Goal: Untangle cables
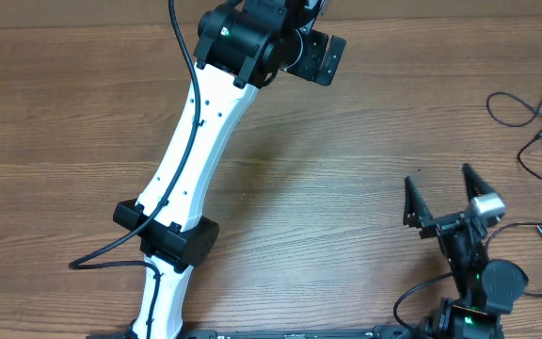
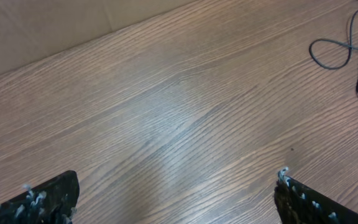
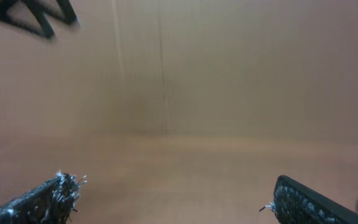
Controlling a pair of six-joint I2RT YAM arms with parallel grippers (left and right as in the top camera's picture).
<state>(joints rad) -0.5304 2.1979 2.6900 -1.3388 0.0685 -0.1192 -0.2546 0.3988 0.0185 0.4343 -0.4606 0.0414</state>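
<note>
The cables [image 1: 532, 121] are thin black cords lying in loose loops at the table's right edge, running out of frame. In the left wrist view the cables [image 2: 340, 51] show at the top right, far from the fingers. My left gripper [image 1: 316, 55] hangs at the far middle of the table, well left of them. It stands open [image 2: 178, 177] over bare wood. My right gripper [image 1: 438, 185] is near the front right, a little left of the cords, open [image 3: 174, 182] with nothing between its fingers. A bit of cable shows at the bottom right in the right wrist view.
The left arm's white link [image 1: 196, 141] crosses the table from front left to far middle, with its own thick black wire [image 1: 97, 259] trailing beside it. A brown wall [image 2: 55, 31] rises behind the wooden table [image 1: 346, 141].
</note>
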